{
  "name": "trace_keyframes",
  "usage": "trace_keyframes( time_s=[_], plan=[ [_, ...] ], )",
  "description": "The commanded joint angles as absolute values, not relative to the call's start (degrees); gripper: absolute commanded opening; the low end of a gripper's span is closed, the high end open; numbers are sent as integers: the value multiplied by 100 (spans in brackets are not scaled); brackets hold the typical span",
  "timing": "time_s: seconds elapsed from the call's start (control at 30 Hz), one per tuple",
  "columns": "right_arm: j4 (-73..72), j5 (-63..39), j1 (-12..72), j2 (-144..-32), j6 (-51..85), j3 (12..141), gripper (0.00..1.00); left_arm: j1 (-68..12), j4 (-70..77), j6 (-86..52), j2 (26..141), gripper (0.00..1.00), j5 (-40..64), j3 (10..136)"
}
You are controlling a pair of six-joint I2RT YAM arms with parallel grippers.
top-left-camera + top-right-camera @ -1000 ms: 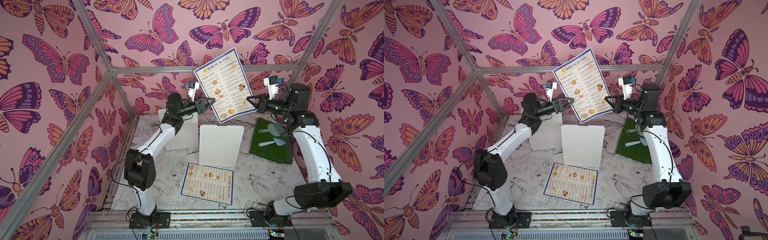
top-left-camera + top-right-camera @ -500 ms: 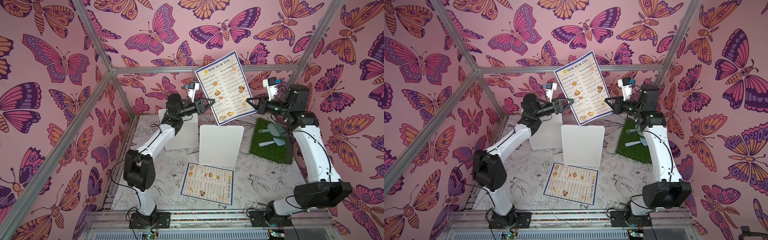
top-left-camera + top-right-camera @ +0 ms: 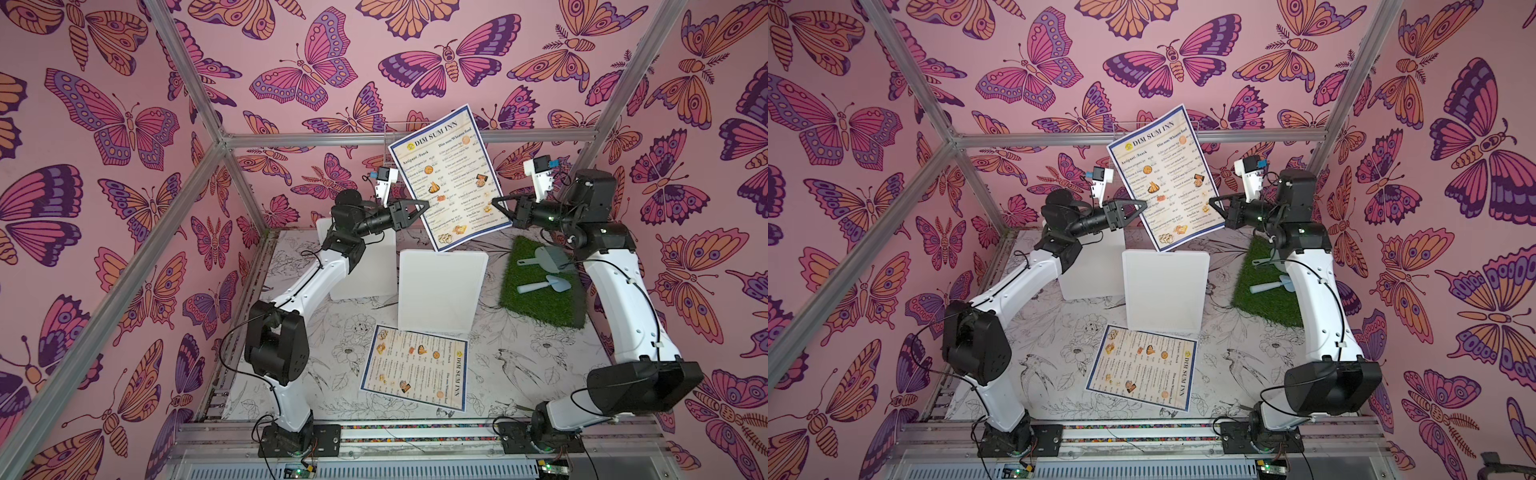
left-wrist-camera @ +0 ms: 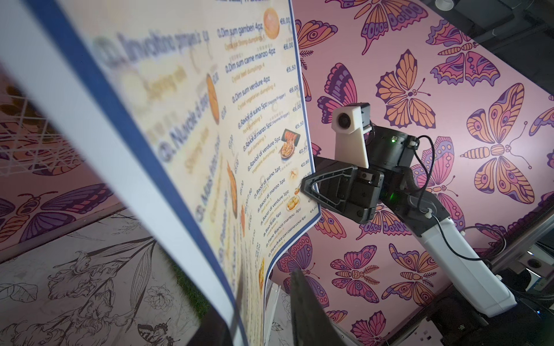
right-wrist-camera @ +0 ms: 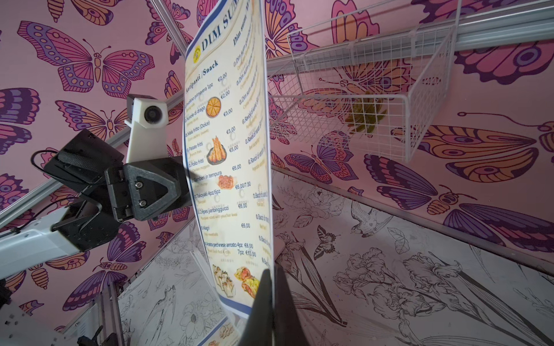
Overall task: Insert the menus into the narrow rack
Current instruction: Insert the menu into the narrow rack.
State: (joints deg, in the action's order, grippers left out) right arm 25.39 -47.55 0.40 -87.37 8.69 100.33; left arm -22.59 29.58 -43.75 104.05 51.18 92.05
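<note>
Right wrist view: raised menu [image 5: 227,149], edge inside right claw [image 5: 273,281].

Left wrist view: near menu [image 4: 180,134] text blurred.

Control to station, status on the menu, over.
Right gripper shut on raised menu; left gripper open astride its opposite edge. Menu tilted, in front of wire rack, not inserted. Second menu flat on table. Nothing seen in the way.

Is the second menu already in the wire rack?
No, the second menu lies flat on the table, below the wall-mounted wire rack.
</note>
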Motion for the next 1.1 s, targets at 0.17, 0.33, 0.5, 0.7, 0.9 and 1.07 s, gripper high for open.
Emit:
trace_keyframes(
  time_s=[0.17, 0.33, 0.5, 0.7, 0.9, 1.07],
  plan=[
    [2630, -4686, -1, -8763, 740, 10169, 0, -2346, 3071, -4263, 10192, 31, 5168, 9088],
    [2689, -4557, -13, -8718, 685, 10186, 0, -2405, 3080, -4280, 10251, 31, 5175, 9147],
    [2707, -4614, -18, -8727, 701, 10204, 0, -2426, 3080, -4272, 10240, 31, 5159, 9125],
    [2669, -4713, -18, -8787, 778, 10204, 0, -2426, 3076, -4237, 10153, 31, 5126, 9045],
    [2615, -4804, -9, -8815, 858, 10189, 0, -2417, 3029, -4175, 10084, 31, 5089, 8982],
    [2534, -4894, 8, -8842, 948, 10178, 0, -2408, 2989, -4121, 10028, 31, 5050, 8922]
  ],
)
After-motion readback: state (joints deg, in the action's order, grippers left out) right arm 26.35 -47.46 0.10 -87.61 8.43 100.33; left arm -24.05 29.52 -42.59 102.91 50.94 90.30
